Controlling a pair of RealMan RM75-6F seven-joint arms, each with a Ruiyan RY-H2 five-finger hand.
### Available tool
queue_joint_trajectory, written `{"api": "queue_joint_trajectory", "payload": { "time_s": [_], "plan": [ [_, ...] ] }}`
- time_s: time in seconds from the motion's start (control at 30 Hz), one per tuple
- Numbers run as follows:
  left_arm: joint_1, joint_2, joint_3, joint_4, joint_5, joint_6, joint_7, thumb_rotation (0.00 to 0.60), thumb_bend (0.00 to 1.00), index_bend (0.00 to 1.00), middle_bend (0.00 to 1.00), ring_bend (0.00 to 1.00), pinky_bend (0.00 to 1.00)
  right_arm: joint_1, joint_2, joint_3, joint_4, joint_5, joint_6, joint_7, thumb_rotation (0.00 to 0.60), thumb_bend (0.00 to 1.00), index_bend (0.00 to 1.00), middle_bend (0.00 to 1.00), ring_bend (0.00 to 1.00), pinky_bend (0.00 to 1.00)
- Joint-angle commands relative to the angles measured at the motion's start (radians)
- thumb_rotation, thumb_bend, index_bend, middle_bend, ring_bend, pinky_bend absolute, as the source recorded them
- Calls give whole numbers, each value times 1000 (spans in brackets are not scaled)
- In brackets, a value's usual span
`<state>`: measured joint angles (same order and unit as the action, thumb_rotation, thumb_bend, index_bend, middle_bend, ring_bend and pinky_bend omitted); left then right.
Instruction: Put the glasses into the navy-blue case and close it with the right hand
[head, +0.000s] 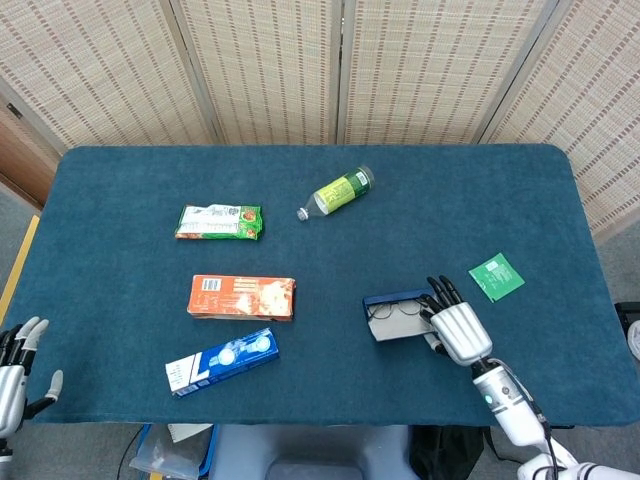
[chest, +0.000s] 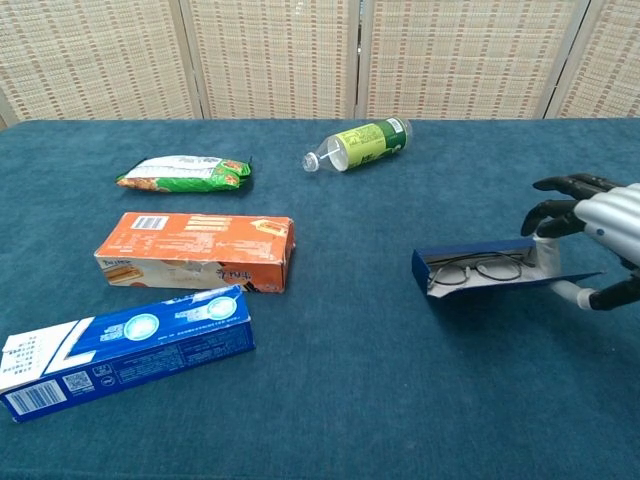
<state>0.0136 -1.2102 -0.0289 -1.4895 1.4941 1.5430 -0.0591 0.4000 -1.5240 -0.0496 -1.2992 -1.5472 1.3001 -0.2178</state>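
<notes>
The navy-blue case (head: 396, 298) is held open just above the blue tablecloth at the near right, its lid flap folded out toward me. The thin-rimmed glasses (head: 392, 311) lie inside it, and the chest view shows the glasses (chest: 478, 269) in front of the case's (chest: 470, 252) navy wall. My right hand (head: 459, 331) grips the case's right end, fingers over the far wall and thumb under the flap. In the chest view that right hand (chest: 596, 226) sits at the right edge of the frame. My left hand (head: 14, 366) hangs open off the table's near left corner.
A green bottle (head: 340, 190) lies at the back centre. On the left lie a green snack packet (head: 218, 221), an orange box (head: 242, 297) and a blue toothpaste box (head: 222, 361). A green sachet (head: 496, 277) lies just beyond my right hand.
</notes>
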Motion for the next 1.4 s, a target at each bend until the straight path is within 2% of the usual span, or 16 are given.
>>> {"api": "queue_joint_trajectory", "payload": {
  "time_s": [0.03,0.5,0.7,0.77,1.03,1.07,1.23,1.4],
  "plan": [
    [-1,0,1,-4,3,0,4,600,424,66,0,0,0,-6,5,8,-3,6,-2,-5,600,435,640,280,19,23],
    [13,16,4,-10,-2,17,-6,600,424,66,0,0,0,56,-57,112,84,85,-107,17,600,440,640,280,19,23],
    [12,18,4,-12,0,17,-7,600,424,66,0,0,0,84,-78,134,118,110,-156,15,600,440,637,267,19,23],
    [13,19,4,-12,0,18,-8,600,424,66,0,0,0,92,-86,140,129,121,-173,11,600,439,591,247,19,23],
    [18,21,6,-10,-3,19,-16,600,425,65,0,0,0,132,-129,170,186,177,-246,-34,600,392,148,123,0,11],
    [18,22,6,-10,-3,20,-17,600,424,65,0,0,0,136,-134,175,193,180,-249,-35,600,392,116,118,0,10],
    [21,25,6,-9,-7,22,-19,600,424,65,0,0,0,153,-142,192,204,189,-255,-27,600,392,81,107,0,10],
    [20,26,4,-9,-11,17,-17,600,424,65,0,0,0,139,-91,192,142,169,-212,-3,600,392,81,107,0,10]
  ]
}}
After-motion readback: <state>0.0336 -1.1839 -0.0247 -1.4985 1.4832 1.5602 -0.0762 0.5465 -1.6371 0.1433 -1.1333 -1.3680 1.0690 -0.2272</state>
